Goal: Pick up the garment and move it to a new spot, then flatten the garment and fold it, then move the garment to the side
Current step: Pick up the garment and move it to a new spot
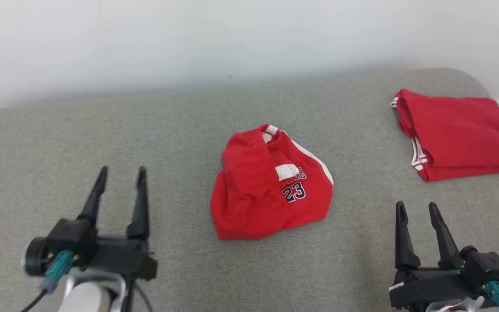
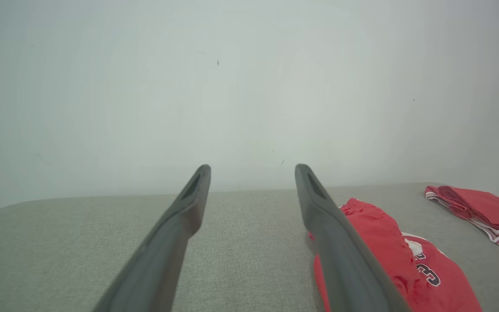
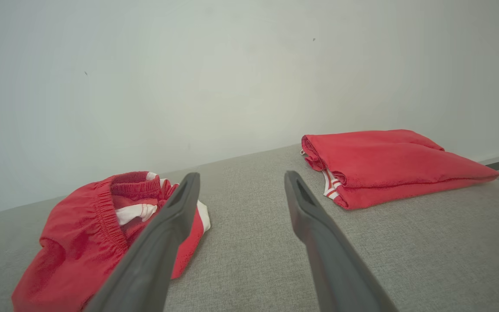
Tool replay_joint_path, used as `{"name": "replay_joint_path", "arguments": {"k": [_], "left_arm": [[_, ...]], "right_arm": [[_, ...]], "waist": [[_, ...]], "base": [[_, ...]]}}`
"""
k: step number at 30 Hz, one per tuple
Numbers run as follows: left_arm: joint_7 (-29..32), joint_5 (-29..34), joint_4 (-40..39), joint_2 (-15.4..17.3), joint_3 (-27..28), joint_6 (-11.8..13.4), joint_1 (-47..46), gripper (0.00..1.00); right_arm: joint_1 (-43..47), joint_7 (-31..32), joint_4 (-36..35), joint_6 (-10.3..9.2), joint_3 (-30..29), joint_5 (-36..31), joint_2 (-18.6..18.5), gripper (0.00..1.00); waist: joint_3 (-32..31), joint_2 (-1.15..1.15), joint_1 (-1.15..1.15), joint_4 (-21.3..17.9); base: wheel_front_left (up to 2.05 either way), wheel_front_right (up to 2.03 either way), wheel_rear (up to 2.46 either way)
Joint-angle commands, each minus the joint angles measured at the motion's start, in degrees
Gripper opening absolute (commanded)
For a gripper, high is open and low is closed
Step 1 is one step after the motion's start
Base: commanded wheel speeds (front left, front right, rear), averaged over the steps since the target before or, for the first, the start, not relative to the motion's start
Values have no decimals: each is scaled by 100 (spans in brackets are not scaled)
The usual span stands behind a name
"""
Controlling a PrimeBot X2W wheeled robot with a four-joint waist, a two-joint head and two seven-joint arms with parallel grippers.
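Garment [image 1: 271, 184] crumpled at centre, not yet flattened or folded; seemingly separate folded red cloth [image 1: 461, 134] at two o'clock. Left pincer [image 1: 122, 170], right pincer [image 1: 416, 204] wide, empty.

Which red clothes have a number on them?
The crumpled shorts in the middle, printed with 23; the neatly folded garment on the right shows no number.

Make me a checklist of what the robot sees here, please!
Surface: grey fabric pad, woven texture.
Job's things: crumpled red garment with a 23, lying in the middle, not folded, apart from both hands.
Clutter: folded red garment at the far right.
Hands: left hand open, holding nothing; right hand open, holding nothing.
Cables: left teal plug and dark cable; right teal plug.
Surroundings: white wall behind.
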Motion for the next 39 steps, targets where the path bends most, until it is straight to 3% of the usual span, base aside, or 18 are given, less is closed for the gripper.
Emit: {"name": "replay_joint_path", "arguments": {"k": [1, 11, 14, 31, 39], "left_arm": [[-16, 119, -128, 143, 164, 2, 307, 100], [-19, 490, -671, 376, 846, -28, 1183, 100], [-19, 545, -802, 362, 1001, -158, 1464, 100], [-20, 886, -858, -96, 1566, -781, 2183, 100], [-20, 1079, -774, -304, 1708, -894, 2265, 100]], "right_arm": [[83, -5, 0, -16, 17, 30, -14, 100], [259, -5, 39, -16, 87, 59, 10, 100], [282, -5, 44, -16, 155, 79, 11, 100], [496, -5, 107, -16, 316, 110, -11, 100], [527, -5, 162, -16, 363, 139, -45, 100]], "waist": [[-167, 0, 1, 159], [-410, 0, 1, 345], [-467, 0, 1, 369], [-568, 0, 1, 528], [-550, 0, 1, 530]], "base": [[0, 0, 0], [0, 0, 0], [0, 0, 0], [0, 0, 0], [0, 0, 0]]}}
